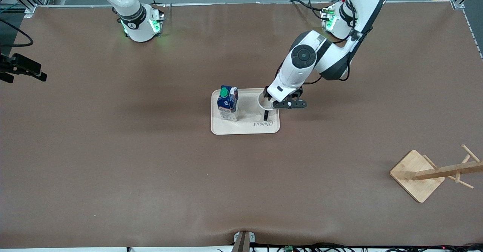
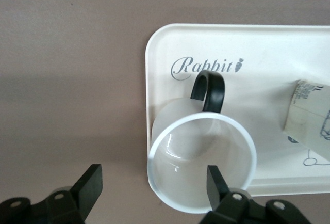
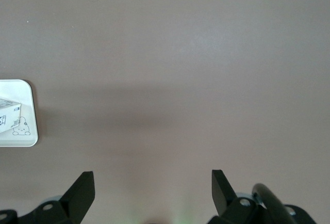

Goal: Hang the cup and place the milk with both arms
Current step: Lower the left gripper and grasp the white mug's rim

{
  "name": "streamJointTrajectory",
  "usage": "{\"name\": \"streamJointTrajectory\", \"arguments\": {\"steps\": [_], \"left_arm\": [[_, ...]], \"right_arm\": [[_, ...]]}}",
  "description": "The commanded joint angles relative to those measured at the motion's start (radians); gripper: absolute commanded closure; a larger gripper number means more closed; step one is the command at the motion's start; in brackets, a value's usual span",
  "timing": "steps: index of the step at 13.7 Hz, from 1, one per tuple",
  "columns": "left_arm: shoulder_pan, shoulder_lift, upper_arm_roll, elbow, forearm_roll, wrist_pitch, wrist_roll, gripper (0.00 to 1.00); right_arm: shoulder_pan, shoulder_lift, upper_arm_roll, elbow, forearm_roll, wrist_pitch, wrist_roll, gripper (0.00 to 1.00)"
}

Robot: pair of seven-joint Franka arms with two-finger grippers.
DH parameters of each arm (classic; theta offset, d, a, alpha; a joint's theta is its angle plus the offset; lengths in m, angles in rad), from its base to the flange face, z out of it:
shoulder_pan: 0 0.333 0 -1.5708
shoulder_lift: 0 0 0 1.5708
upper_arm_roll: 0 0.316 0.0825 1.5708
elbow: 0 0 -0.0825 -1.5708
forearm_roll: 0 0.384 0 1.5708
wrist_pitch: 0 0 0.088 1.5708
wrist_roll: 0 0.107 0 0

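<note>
The white cup (image 1: 262, 102) stands upright on a cream tray (image 1: 245, 127), at the tray's edge toward the left arm's end. Its black handle (image 2: 209, 91) points to the "Rabbit" print. The milk (image 1: 228, 103), blue and white with a green cap, stands on the same tray toward the right arm's end. My left gripper (image 1: 279, 102) is open just above the cup. In the left wrist view the gripper (image 2: 153, 182) has one finger (image 2: 216, 181) above the cup (image 2: 201, 157) and the other over the table. My right gripper (image 3: 152, 188) is open and empty over bare table; it shows at the left edge of the front view.
A wooden cup rack (image 1: 434, 171) on a square base stands near the front camera at the left arm's end of the table. My right gripper (image 1: 20, 68) sticks in at the right arm's end. The tray's corner (image 3: 23, 133) shows in the right wrist view.
</note>
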Motion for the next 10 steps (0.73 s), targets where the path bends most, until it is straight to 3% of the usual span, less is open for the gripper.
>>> {"name": "streamJointTrajectory", "arguments": {"steps": [1,4,8,10], "left_arm": [[0.001,0.01,0.0,0.01,0.004,0.005,-0.011,0.21],[-0.01,0.048,0.001,0.018,0.051,0.021,-0.011,0.45],[-0.007,0.074,0.0,0.039,0.064,0.024,-0.019,0.88],[-0.011,0.088,0.0,0.05,0.064,0.025,-0.025,1.0]], "right_arm": [[-0.013,0.034,0.005,0.014,0.014,0.016,-0.015,0.0],[0.015,0.064,0.008,0.031,-0.011,0.02,-0.019,0.0],[0.056,0.068,0.008,0.042,-0.057,0.011,-0.012,0.0],[0.053,0.071,0.009,0.011,-0.049,0.008,-0.006,0.0]]}}
